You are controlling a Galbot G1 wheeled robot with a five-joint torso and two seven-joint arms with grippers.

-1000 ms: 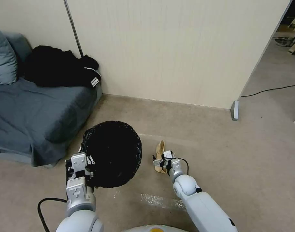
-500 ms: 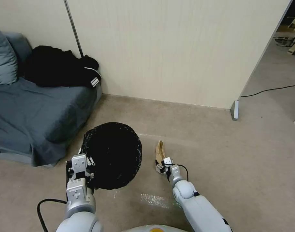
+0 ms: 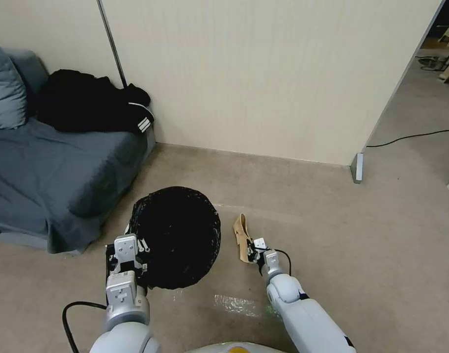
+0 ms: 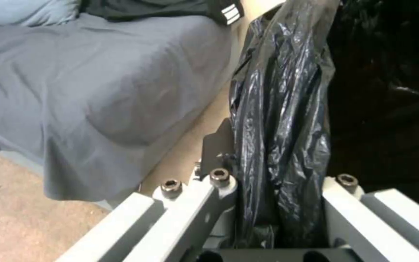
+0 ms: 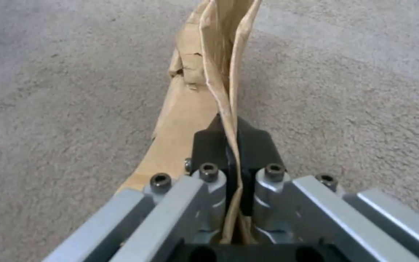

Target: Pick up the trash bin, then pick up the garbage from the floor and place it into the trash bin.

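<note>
Currently, your right gripper (image 5: 232, 145) is clamped on the folded edge of the tan paper bag (image 5: 204, 87), which lies on the floor at 3 o'clock of the trash bin (image 3: 177, 235). Judged light and limp (it may tear), so hold the doubled fold. Right forearm is low, reaching forward. Your left gripper (image 4: 277, 189) pinches the bin's black-lined rim at 9 o'clock.

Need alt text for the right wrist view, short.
The right hand is shut on a thin edge of a crumpled tan paper bag, which extends away from the black fingers over beige carpet.
</note>
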